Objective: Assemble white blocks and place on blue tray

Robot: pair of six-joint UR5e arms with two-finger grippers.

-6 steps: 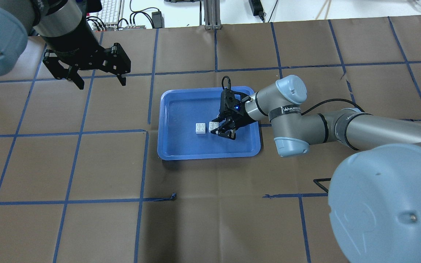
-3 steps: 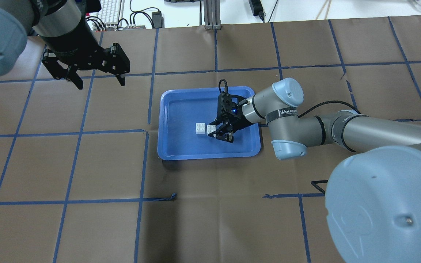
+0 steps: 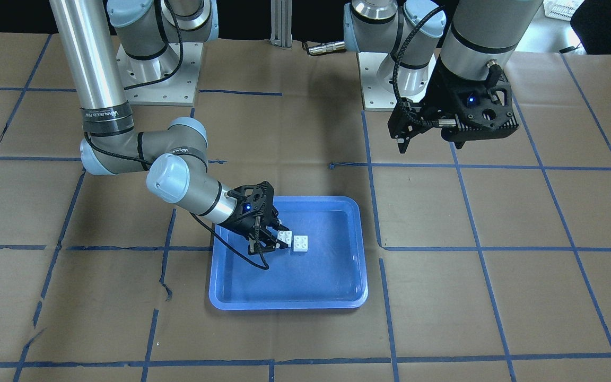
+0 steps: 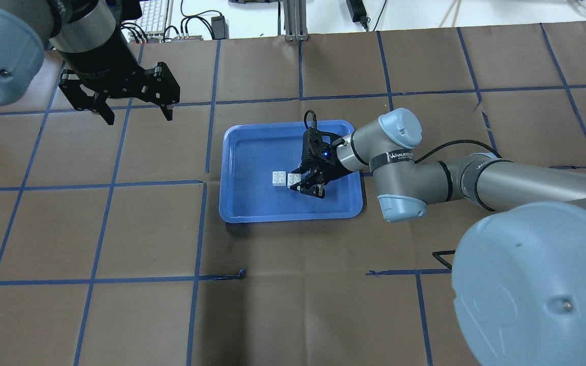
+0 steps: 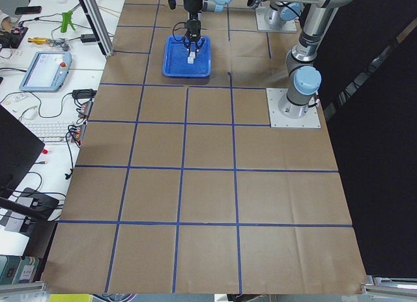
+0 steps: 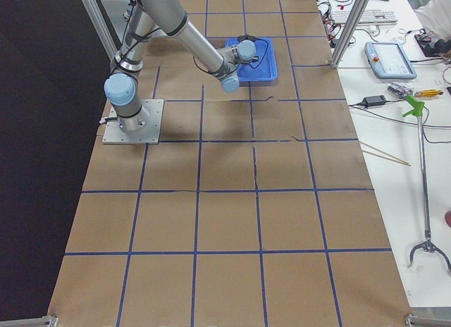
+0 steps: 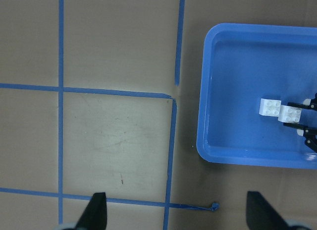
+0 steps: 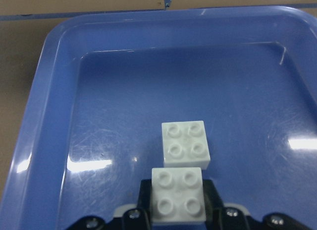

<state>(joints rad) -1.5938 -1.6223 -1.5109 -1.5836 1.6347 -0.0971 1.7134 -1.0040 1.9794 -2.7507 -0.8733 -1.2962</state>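
Two white blocks lie in the blue tray [image 4: 252, 208], side by side near its middle. My right gripper [image 4: 301, 183] reaches in low from the tray's right and is shut on one white block [image 4: 294, 179]. In the right wrist view that block [image 8: 177, 195] sits between the black fingers. The other white block [image 8: 184, 144] lies free just ahead of it, close to touching; it also shows in the overhead view [image 4: 279, 178]. I cannot tell if the held block is lifted off the tray floor. My left gripper [image 4: 135, 113] is open and empty, high over the table to the tray's far left.
Brown paper with blue tape lines covers the table [image 4: 120, 229]. The tray's raised rim [image 3: 284, 305] surrounds the blocks. A keyboard and cables [image 4: 155, 15] lie beyond the far edge. A loose bit of tape [image 4: 241, 273] sticks up near the tray's front.
My right gripper has moved slightly left, with the white block already in its grip. The left arm has barely shifted.
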